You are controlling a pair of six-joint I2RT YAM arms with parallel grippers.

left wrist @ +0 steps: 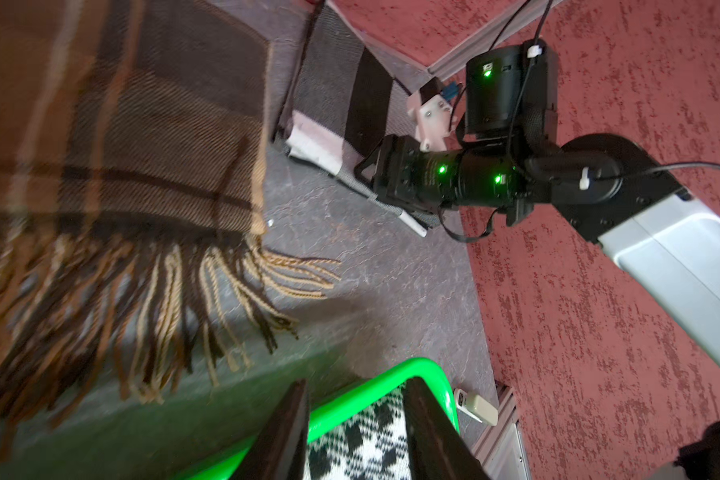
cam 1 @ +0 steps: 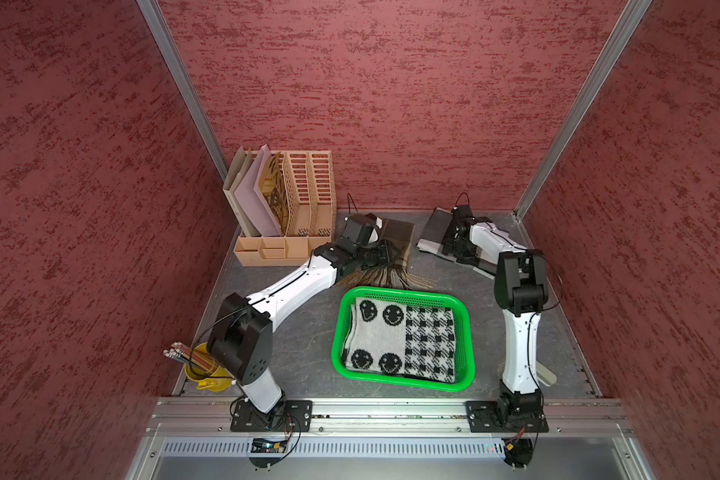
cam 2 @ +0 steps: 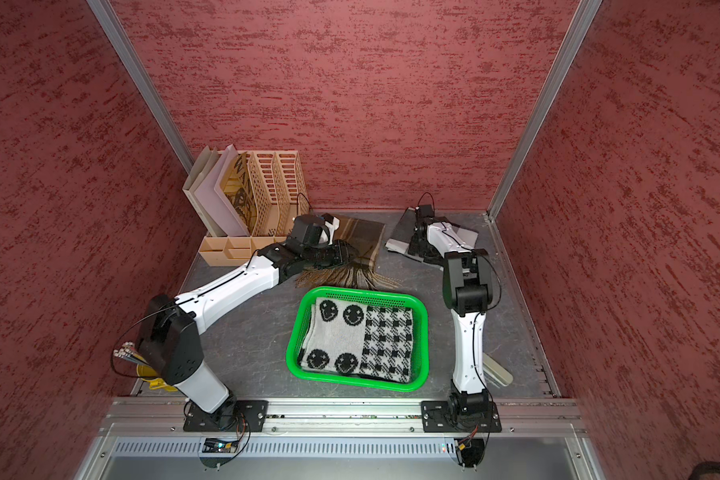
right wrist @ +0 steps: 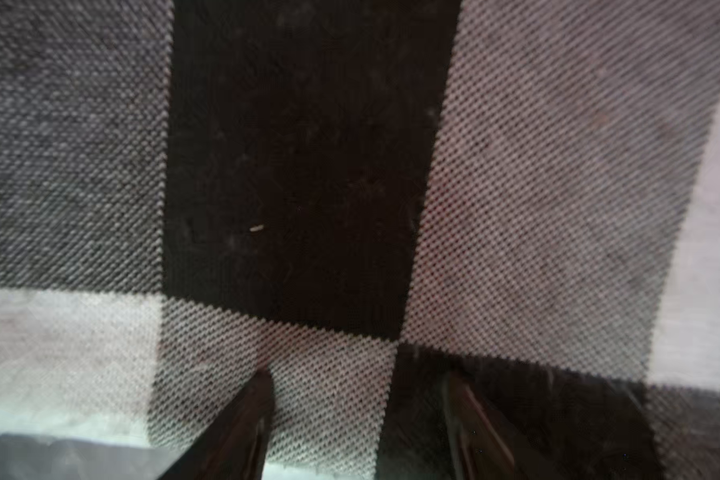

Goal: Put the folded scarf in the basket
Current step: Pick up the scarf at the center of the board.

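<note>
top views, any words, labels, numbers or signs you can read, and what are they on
No word or number can be read.
Brown sheet in the file organiser: large black lettering, partly hidden, unreadable.
Black-and-white scarf in the basket: four smiley faces, no words.
Small beige device: any marking is too small to read.

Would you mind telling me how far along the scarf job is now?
Done: the folded black-and-white knitted smiley scarf lies inside the bright green mesh plastic basket. In hand: nothing; the left gripper is open near the brown plaid fringed scarf, the right gripper open close over the grey, black and white checked cloth. Left: if those also count, both lie on the grey table, outside the basket.
</note>
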